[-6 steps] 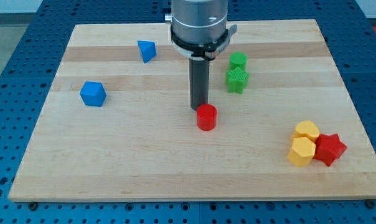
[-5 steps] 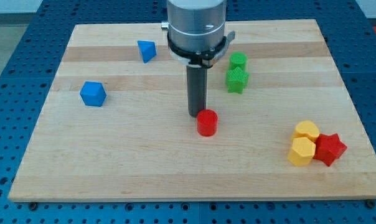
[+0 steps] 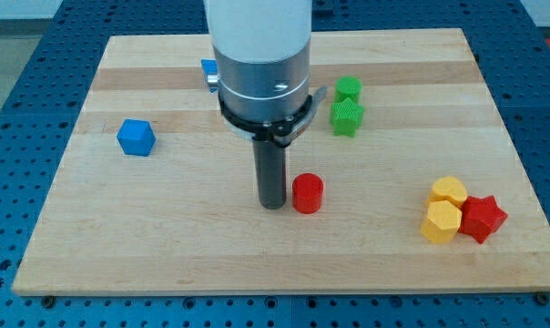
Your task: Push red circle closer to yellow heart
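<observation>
The red circle (image 3: 307, 193) stands a little below the middle of the wooden board. My tip (image 3: 272, 206) rests on the board just to the left of it, close to or touching its side. The yellow heart (image 3: 450, 190) lies at the view's lower right, well to the right of the red circle. It touches a yellow hexagon (image 3: 442, 220) below it and a red star (image 3: 482, 218) at its lower right.
Two green blocks (image 3: 347, 107) stand together right of the arm, toward the view's top. A blue block (image 3: 136, 138) lies at the left. Another blue block (image 3: 208, 69) is partly hidden behind the arm. The board's edge (image 3: 275, 290) runs along the bottom.
My tip has moved from above the red circle down and leftward to its left side. The red circle has shifted slightly down the view.
</observation>
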Robot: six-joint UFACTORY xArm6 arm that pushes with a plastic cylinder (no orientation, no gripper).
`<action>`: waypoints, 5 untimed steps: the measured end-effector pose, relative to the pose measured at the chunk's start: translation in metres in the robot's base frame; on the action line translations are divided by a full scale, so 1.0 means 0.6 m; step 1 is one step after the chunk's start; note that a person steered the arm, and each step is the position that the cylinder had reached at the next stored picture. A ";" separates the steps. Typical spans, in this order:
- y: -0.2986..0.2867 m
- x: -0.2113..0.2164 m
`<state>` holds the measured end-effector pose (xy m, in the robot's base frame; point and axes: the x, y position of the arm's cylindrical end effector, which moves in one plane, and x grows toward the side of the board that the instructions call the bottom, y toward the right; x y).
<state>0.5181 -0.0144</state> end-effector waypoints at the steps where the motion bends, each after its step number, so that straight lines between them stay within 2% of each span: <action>1: 0.030 -0.003; 5: 0.219 -0.012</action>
